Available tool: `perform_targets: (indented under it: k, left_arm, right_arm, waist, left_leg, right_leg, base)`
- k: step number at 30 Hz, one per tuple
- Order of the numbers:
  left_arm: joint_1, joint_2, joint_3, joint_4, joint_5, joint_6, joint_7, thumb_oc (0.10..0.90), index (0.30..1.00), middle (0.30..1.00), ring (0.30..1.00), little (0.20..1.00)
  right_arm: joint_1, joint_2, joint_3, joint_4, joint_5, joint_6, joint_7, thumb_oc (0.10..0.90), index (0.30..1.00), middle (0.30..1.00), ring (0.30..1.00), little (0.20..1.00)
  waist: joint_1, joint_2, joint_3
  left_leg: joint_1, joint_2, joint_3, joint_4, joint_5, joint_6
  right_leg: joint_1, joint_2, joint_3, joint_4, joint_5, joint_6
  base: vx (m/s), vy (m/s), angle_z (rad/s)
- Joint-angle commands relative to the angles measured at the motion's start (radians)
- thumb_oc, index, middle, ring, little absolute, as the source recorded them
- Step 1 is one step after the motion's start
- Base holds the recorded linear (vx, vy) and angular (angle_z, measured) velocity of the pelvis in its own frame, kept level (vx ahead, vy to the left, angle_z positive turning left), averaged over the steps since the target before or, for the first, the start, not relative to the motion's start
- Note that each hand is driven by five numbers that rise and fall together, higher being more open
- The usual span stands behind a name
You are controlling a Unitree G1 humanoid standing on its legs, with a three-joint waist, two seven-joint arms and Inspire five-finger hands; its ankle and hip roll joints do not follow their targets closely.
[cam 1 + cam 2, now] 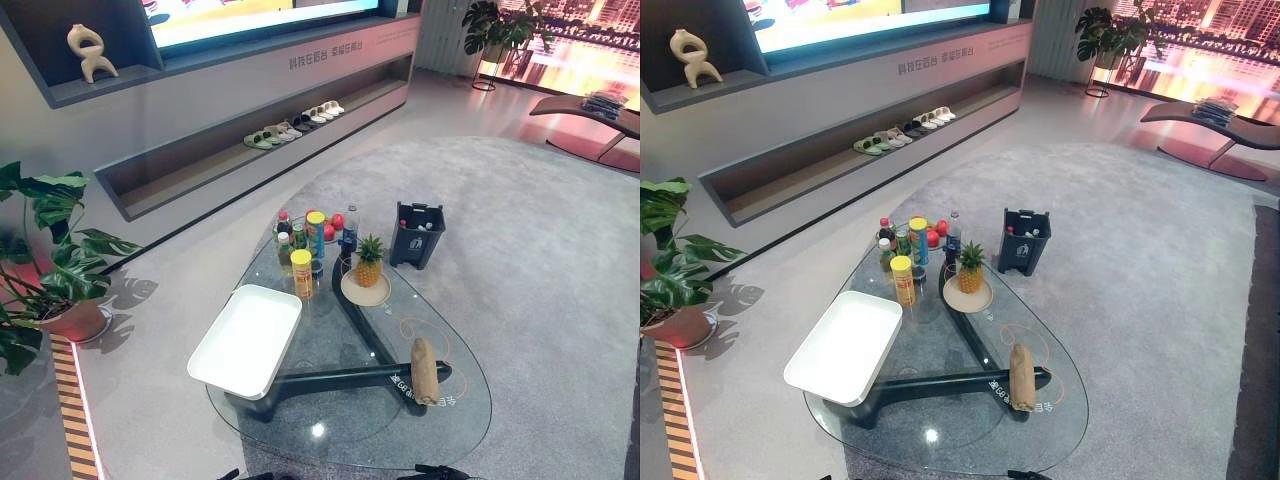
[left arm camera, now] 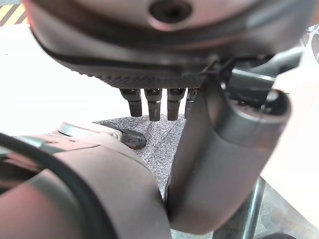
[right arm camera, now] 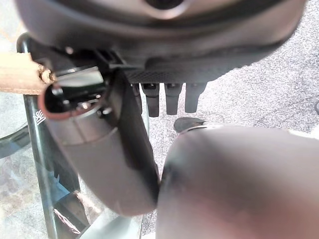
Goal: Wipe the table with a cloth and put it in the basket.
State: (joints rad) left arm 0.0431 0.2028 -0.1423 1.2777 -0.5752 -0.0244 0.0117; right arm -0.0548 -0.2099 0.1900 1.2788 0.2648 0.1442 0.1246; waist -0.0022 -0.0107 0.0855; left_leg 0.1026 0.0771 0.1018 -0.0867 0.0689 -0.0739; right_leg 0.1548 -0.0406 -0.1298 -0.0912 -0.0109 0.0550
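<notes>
The rolled tan cloth [image 1: 424, 370] lies on the glass table [image 1: 455, 425] near its 5 o'clock edge, bare glass all round it. The white basket [image 1: 245, 340] overhangs the rim at 9 o'clock. Bottles [image 1: 301, 273] and a pineapple [image 1: 368, 262] crowd 12 o'clock; a dark bin [image 1: 417, 234] stands beyond on the carpet. My left hand [image 2: 154, 102] and right hand [image 3: 169, 97] hang with straight fingers, holding nothing.

The potted plant [image 1: 45, 270] at nine o'clock is cut off by the picture's edge. The dark basket's [image 1: 416, 234] contents are too small to tell. The rolled cloth [image 3: 17, 73] shows in the right wrist view as one end, cropped by the edge.
</notes>
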Motion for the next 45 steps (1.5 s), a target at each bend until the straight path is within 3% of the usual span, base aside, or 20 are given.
perform_targets:
  k: [1, 23, 28, 37, 39, 45]
  left_arm:
    - [-0.082, -0.016, -0.003, 0.035, -0.003, -0.007, 0.0, 0.8, 0.9, 0.9, 0.9, 0.9]
    - [-0.08, -0.021, 0.003, 0.04, -0.009, -0.023, 0.004, 0.8, 0.9, 0.9, 0.9, 0.9]
    - [-0.077, -0.018, 0.006, 0.041, 0.0, -0.02, 0.011, 0.8, 0.9, 0.9, 0.9, 0.9]
    - [-0.075, -0.012, 0.0, 0.035, 0.031, -0.03, 0.025, 0.8, 0.9, 0.9, 0.9, 0.9]
    - [-0.076, -0.003, -0.008, 0.032, 0.046, -0.021, 0.023, 0.8, 0.9, 0.9, 0.9, 0.9]
    - [-0.092, 0.014, -0.029, 0.011, 0.041, -0.025, 0.015, 0.8, 0.9, 0.9, 0.9, 0.9]
  right_arm:
    - [0.002, -0.021, 0.071, 0.073, -0.049, 0.038, -0.004, 0.8, 0.9, 0.9, 0.9, 0.9]
    - [0.001, -0.019, 0.068, 0.077, -0.04, 0.026, -0.015, 0.8, 0.9, 0.9, 0.9, 0.9]
    - [-0.005, -0.025, 0.074, 0.071, -0.09, -0.041, -0.053, 0.8, 0.9, 0.9, 0.9, 0.9]
    - [-0.022, -0.036, 0.081, 0.043, -0.061, -0.089, -0.085, 0.8, 0.9, 0.9, 0.9, 0.9]
    - [-0.035, -0.045, 0.078, 0.006, -0.011, -0.142, -0.103, 0.8, 0.9, 0.9, 0.9, 0.9]
    - [-0.063, -0.071, 0.08, -0.071, 0.036, -0.219, -0.123, 0.8, 0.9, 0.9, 0.9, 0.9]
  waist:
    - [0.008, -0.02, 0.026]
    - [0.003, -0.02, 0.028]
    - [0.006, -0.022, 0.033]
    - [0.014, -0.037, 0.049]
    - [0.019, -0.046, 0.065]
    - [0.019, -0.053, 0.106]
  left_leg:
    - [0.032, -0.064, -0.009, 0.013, -0.108, 0.036]
    - [0.034, -0.064, 0.0, 0.017, -0.111, 0.036]
    - [0.034, -0.06, 0.008, 0.02, -0.111, 0.034]
    - [0.011, -0.055, 0.025, 0.053, -0.121, 0.035]
    - [-0.02, -0.056, 0.032, 0.082, -0.126, 0.039]
    - [-0.07, -0.058, 0.031, 0.106, -0.126, 0.045]
  right_leg:
    - [-0.021, -0.019, -0.006, 0.018, 0.007, 0.044]
    - [-0.022, -0.017, 0.001, 0.019, 0.009, 0.043]
    - [-0.024, -0.022, -0.011, 0.026, 0.007, 0.045]
    - [-0.039, -0.025, -0.018, 0.04, 0.004, 0.044]
    - [-0.067, -0.024, -0.017, 0.056, 0.005, 0.041]
    - [-0.115, -0.018, -0.008, 0.073, 0.009, 0.036]
  base:
    - [0.0, 0.0, 0.0]
    - [0.0, 0.0, 0.0]
    - [0.03, 0.0, 0.0]
    - [0.04, -0.009, -0.01]
    - [0.01, -0.027, -0.06]
    - [-0.05, -0.021, -0.05]
